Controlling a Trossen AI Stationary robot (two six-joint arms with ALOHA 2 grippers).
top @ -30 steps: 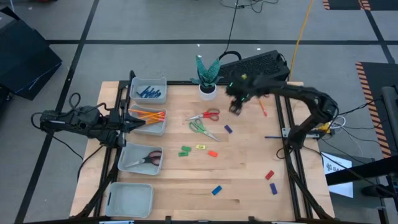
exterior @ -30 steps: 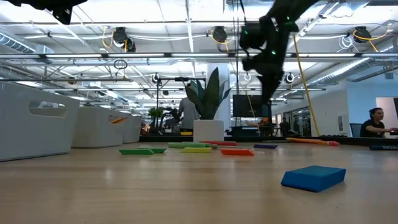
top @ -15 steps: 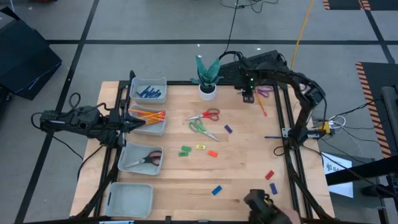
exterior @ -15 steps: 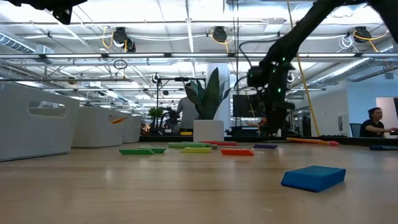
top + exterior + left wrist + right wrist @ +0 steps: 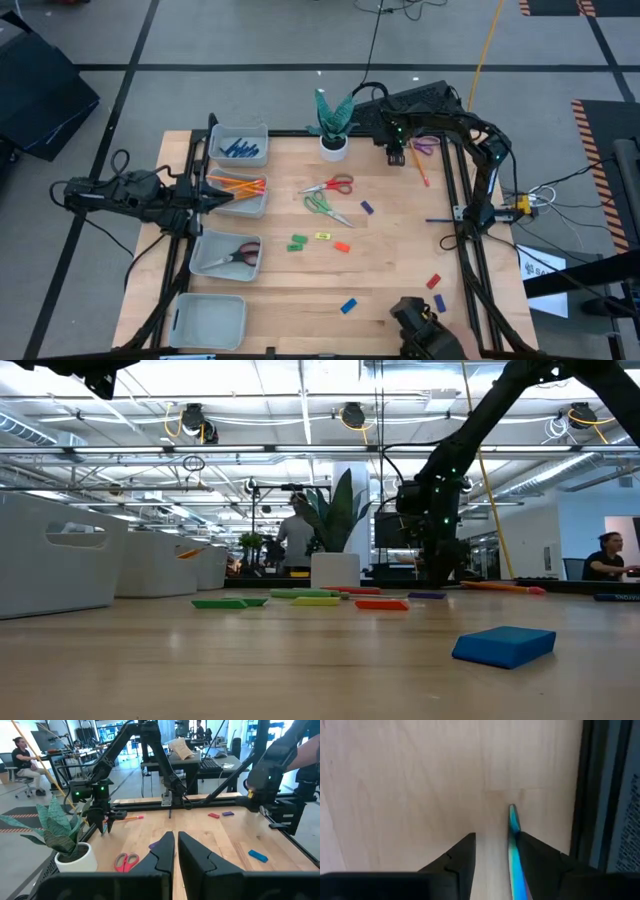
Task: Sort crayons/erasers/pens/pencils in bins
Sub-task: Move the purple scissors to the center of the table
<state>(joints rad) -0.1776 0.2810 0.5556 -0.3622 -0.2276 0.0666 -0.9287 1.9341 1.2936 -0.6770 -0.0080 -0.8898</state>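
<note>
While the left claw [image 5: 174, 851] waits nearly closed, the right claw [image 5: 396, 157] straddles a scissor blade, fingers apart, near the counter's [image 5: 400, 255] far right corner.

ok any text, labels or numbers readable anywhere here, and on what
None can be read.
White paper or label on the floor beside the table's right edge, high view: printing too small to read.
Strip at the edge of the right wrist view: faint print, too blurred to read.
Erasers, bins, scissors: no markings visible.

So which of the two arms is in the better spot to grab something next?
The right. Its gripper is down at the table's far edge, open, with a thin blue-green scissor blade between its fingers. The left gripper is parked over the bin of pencils.
</note>
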